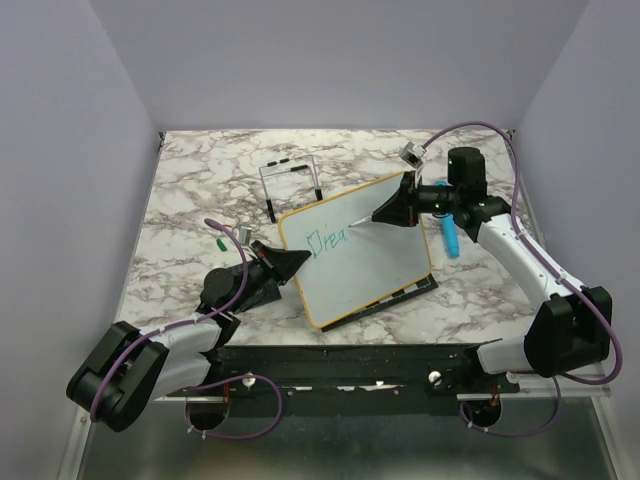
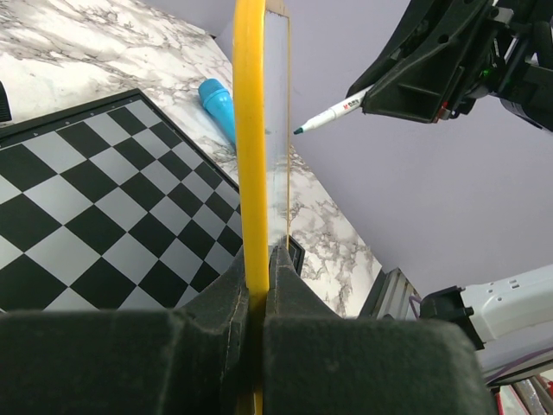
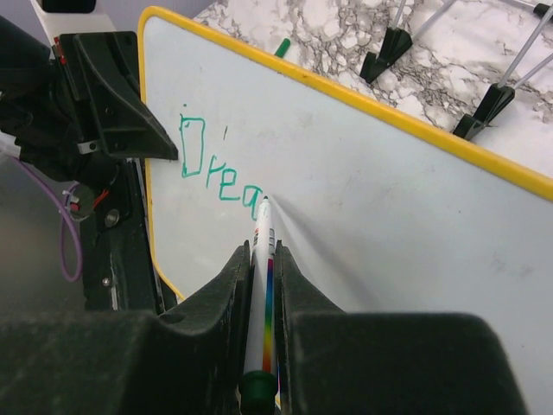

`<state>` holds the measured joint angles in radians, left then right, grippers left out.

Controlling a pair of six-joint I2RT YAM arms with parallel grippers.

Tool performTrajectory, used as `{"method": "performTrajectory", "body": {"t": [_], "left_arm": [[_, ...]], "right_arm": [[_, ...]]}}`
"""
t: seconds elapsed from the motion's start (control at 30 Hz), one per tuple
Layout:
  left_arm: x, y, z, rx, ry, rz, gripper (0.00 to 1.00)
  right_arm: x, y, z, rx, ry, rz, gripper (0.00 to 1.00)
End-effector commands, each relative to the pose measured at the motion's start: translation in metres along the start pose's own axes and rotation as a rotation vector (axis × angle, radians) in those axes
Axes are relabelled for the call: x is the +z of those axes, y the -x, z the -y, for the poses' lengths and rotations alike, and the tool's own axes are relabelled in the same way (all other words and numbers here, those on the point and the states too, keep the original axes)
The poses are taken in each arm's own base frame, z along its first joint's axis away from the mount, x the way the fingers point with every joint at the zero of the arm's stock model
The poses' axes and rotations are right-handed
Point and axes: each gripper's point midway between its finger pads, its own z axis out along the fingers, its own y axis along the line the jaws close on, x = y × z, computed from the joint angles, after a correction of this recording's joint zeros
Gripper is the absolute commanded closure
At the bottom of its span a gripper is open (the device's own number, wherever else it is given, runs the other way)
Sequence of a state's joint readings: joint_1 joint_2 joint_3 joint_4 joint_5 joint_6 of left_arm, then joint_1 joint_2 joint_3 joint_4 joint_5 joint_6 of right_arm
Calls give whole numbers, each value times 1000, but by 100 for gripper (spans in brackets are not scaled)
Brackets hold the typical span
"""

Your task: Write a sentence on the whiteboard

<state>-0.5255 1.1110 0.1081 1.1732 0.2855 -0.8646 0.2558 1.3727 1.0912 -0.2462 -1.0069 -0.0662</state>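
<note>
Whiteboard [image 1: 370, 255], tilted, edge pinched in left hand [image 2: 257, 264]; right hand [image 3: 262, 257] pinching marker [image 3: 263, 223], tip at teal sentence [image 3: 218, 177] reading "Drea".

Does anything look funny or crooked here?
Yes. The whiteboard isn't lying flat: the left gripper pinches its yellow edge and holds it tilted over the chessboard. A blue tube lies loose on the table beside it.

left arm [image 1: 185, 338]: white shells, black joints, purple cable [image 1: 112, 355] alongside | right arm [image 1: 520, 250]: same white-and-black, purple loop [image 1: 480, 127] up top | left pincer [image 1: 300, 258], right pincer [image 1: 378, 216]: matte black, wedge-shaped fingers
</note>
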Motion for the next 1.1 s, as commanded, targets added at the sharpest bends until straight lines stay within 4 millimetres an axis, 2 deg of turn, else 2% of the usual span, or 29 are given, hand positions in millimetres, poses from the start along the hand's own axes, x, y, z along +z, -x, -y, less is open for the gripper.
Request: {"method": "performTrajectory", "body": {"t": [0.0, 0.27, 0.73, 1.07], "left_arm": [[-4, -18, -11, 97, 10, -73, 100], [-4, -18, -11, 97, 10, -73, 100], [-4, -17, -12, 99, 14, -71, 100], [-3, -17, -11, 99, 10, -75, 100]], "right_arm": [[4, 12, 9, 1, -10, 16, 99], [8, 0, 15, 27, -9, -3, 99], [3, -34, 4, 55, 13, -55, 100], [4, -12, 9, 35, 3, -30, 99]]}}
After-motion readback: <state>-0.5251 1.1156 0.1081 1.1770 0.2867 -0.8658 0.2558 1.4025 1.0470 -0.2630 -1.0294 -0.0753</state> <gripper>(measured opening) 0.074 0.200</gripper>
